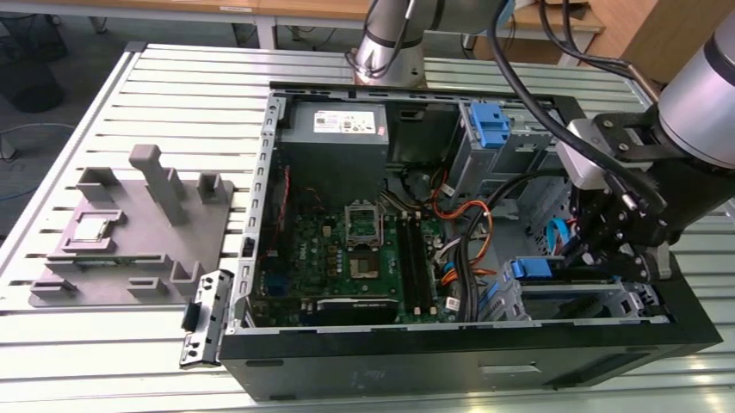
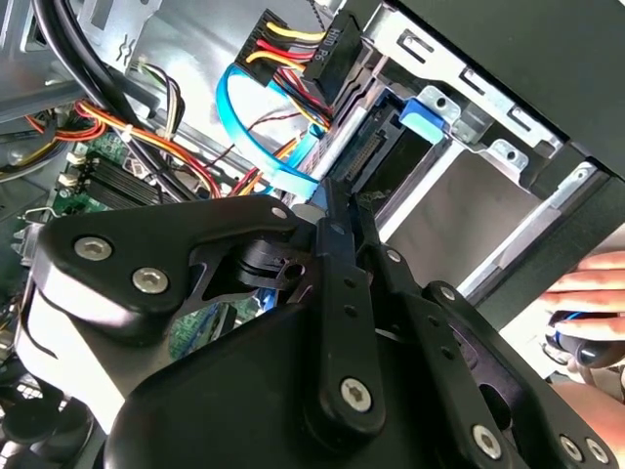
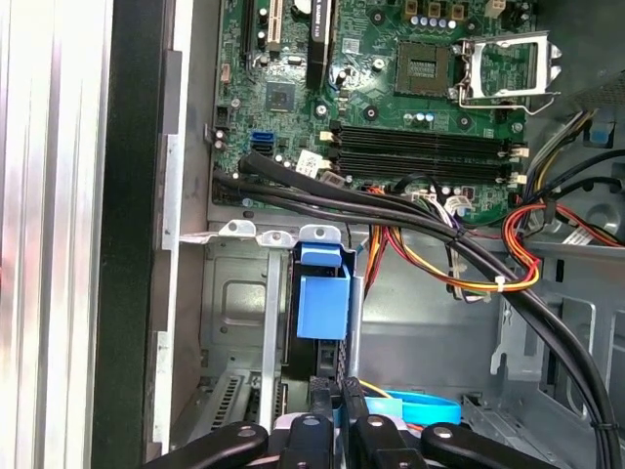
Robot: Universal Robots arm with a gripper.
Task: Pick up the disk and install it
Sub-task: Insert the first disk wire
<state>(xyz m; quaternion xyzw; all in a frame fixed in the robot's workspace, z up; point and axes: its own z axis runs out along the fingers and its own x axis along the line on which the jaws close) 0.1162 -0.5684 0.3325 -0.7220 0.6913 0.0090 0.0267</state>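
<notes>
The disk (image 3: 322, 305) stands on edge in the lower drive bay of the open computer case (image 1: 460, 361), its blue carrier frame facing the motherboard. In the exterior view its blue end (image 1: 534, 268) shows at the case's right. My gripper (image 3: 338, 396) is inside the case, right behind the disk. Its fingers lie close together, with the tips at the disk's connector end (image 2: 376, 161). In the second wrist view the gripper (image 2: 337, 210) points into the bay, and I cannot tell whether the tips touch the disk.
A bundle of black, orange and yellow cables (image 3: 439, 234) and a blue flat cable (image 2: 244, 127) run close by the gripper. The motherboard (image 1: 344, 258), a grey power-supply box (image 1: 336, 123) and an upper blue latch (image 1: 491, 126) fill the case. A grey fixture (image 1: 138, 232) sits left. A person's hand (image 2: 591, 283) is outside the case.
</notes>
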